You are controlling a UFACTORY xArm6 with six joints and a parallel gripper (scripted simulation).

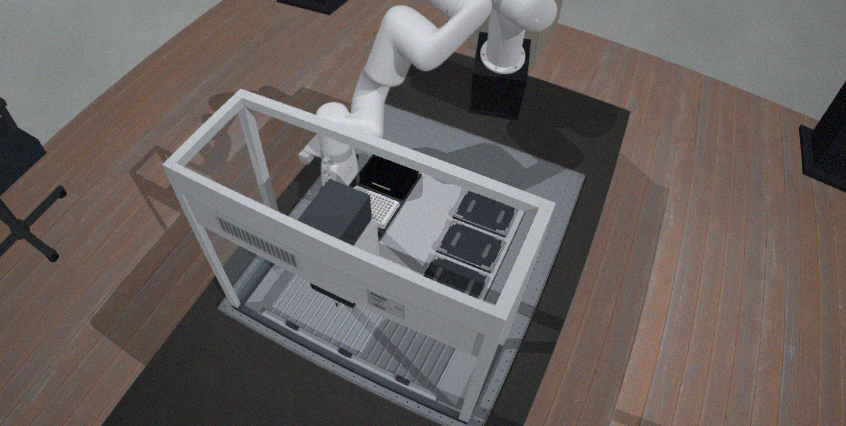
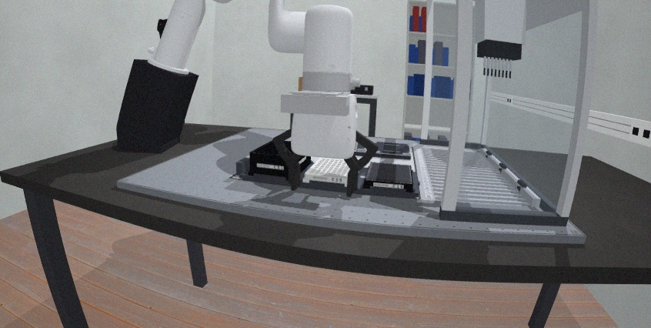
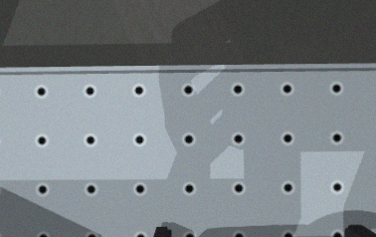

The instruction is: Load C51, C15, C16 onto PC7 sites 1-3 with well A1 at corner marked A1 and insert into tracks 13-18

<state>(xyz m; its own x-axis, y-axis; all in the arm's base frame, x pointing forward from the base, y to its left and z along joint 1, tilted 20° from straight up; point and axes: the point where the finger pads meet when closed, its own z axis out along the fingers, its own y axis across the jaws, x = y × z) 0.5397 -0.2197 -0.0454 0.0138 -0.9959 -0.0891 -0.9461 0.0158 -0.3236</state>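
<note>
gripper: gripper (image 2: 320,185) fingers spread wide, nothing between them; fingertips low over the grey deck, straddling C15 (image 2: 328,170)
C15: white 96-well plate in nest S1, front label reads "C15"; partly hidden by the gripper body in the exterior view
C51: black deep-well block (image 2: 269,162) left of C15 in the exterior view, label too small to read
C16: dark plate (image 2: 390,175) right of C15, label unreadable
PC7: carrier (image 1: 471,244) with three dark sites, all bare, lying on the apron; lowest site partly cut off by the instrument frame (image 1: 378,257) in the top view
rails: ribbed tracks (image 2: 478,175) under the frame; track numbers not legible
hidden: top view loses the fingers behind the frame bar; a dark head block (image 1: 334,210) covers part of the nests
wrist view: only the perforated deck plate (image 3: 93,115) and its front edge, dark table beyond; fingertips barely show at the bottom edge
room: open deck left of the nests, frame post (image 2: 457,98) near on the right
</note>
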